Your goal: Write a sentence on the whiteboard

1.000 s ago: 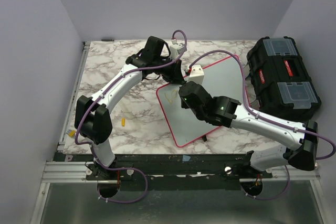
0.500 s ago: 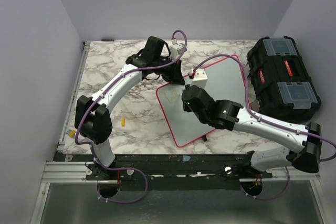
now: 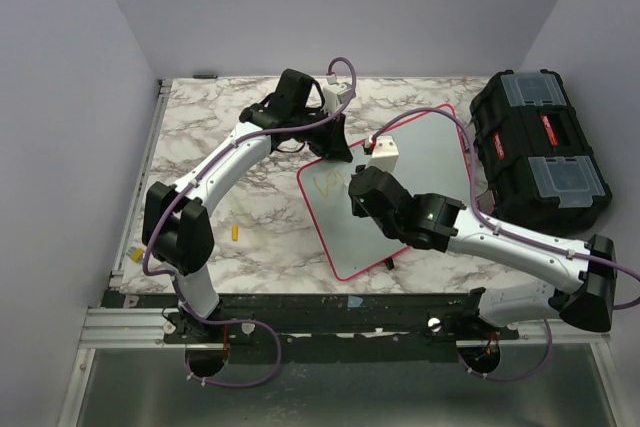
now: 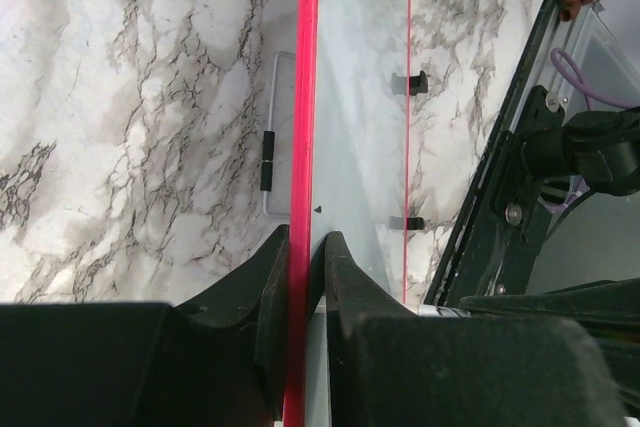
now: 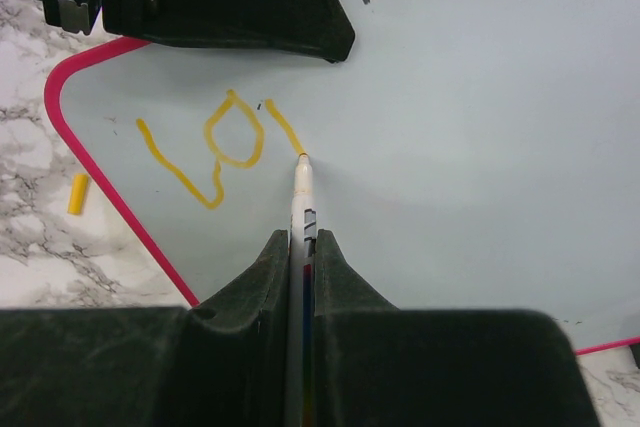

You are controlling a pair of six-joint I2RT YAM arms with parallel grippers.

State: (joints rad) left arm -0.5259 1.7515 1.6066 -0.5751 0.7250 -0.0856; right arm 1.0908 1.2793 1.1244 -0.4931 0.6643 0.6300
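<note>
From above, the whiteboard [image 3: 425,157] stands tilted up and askew on the marble table [image 3: 225,147], right of the middle. A black toolbox [image 3: 540,147] stands just beside it on the right. The left arm reaches across from the near left, and the left gripper [image 3: 336,150] sits at the board's far-left rim. The right arm comes in from the near right, with the right gripper [image 3: 355,187] low over the board's left end. There the sentence [image 3: 325,184] shows as a few faint yellow marks near the left corner. From up here I cannot tell how either claw is set. A small yellow cap [image 3: 235,232] lies on the marble, left of the board and apart from it.

The left wrist camera looks along the pink rim. The two black fingers are pressed against it from either side, clamped on the board's edge. Two small black clips [image 4: 417,82] sit on the opposite rim.

The right wrist camera shows the fingers closed tight on a white marker [image 5: 301,192] that sticks out ahead of them. Its tip touches the board at the end of a short slanted stroke. To the left of that stroke are a rounded loop and a longer hooked line, all in yellow-orange. The left claw's dark fingers overlap the board's edge just beyond the writing.
</note>
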